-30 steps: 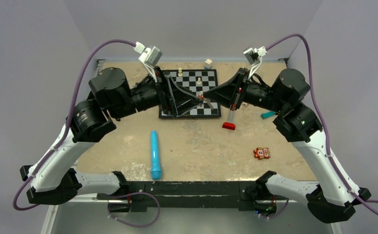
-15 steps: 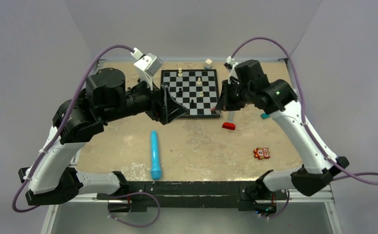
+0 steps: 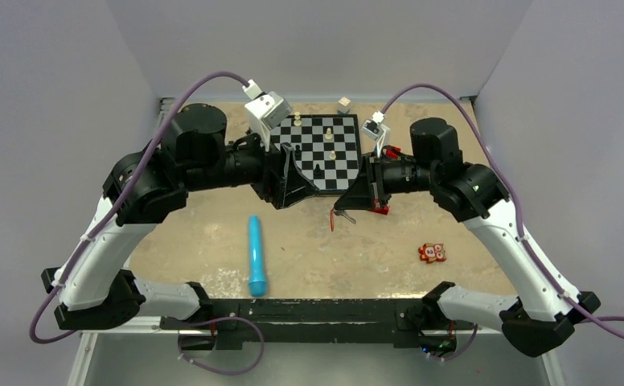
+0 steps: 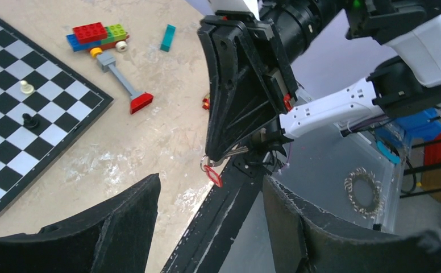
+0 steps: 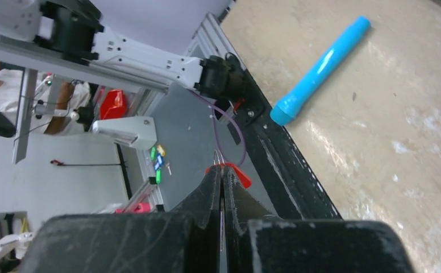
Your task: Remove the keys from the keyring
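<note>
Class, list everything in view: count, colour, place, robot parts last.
Chessboard: one, black-and-white, far centre.
Chess pieces: four-plus, pale and black, on chessboard.
Cube: one, whitish, beyond chessboard.
Brick car: one, multicoloured, right of chessboard.
Block: one, teal, beside brick car.
Red-headed toy: one, grey stem, by chessboard.
Cylinder: one, blue, near left.
Square toy: one, orange, near right.
Keyring: one, red tag, held aloft.
Key: one, silver, on keyring.
Left end effector: one, black, open, by chessboard.
Right end effector: one, black, shut on keyring.
</note>
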